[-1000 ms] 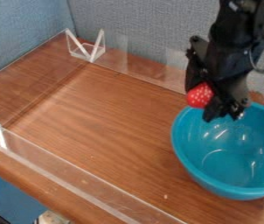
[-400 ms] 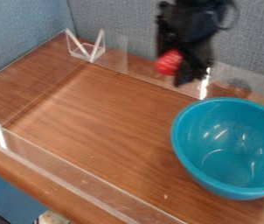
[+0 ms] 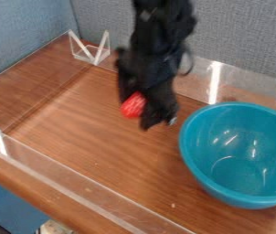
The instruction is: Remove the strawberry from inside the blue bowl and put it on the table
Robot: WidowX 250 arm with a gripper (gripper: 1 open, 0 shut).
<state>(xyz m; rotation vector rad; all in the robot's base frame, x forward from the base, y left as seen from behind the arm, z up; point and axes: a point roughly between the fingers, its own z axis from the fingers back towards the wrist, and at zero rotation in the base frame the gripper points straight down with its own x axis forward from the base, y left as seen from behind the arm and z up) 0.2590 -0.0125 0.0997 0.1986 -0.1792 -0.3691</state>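
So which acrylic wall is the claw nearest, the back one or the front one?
The back wall, running behind the blue bowl; the claw, gripping the strawberry, hangs closer to it than to the front wall.

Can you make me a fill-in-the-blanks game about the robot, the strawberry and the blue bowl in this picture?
1. The gripper is holding the red ____.
2. The blue bowl has ____ inside it.
3. The strawberry is above the brown ____, to the left of the bowl in the picture.
4. A low clear ____ runs along the table's front edge.

Missing words: strawberry; nothing; table; wall
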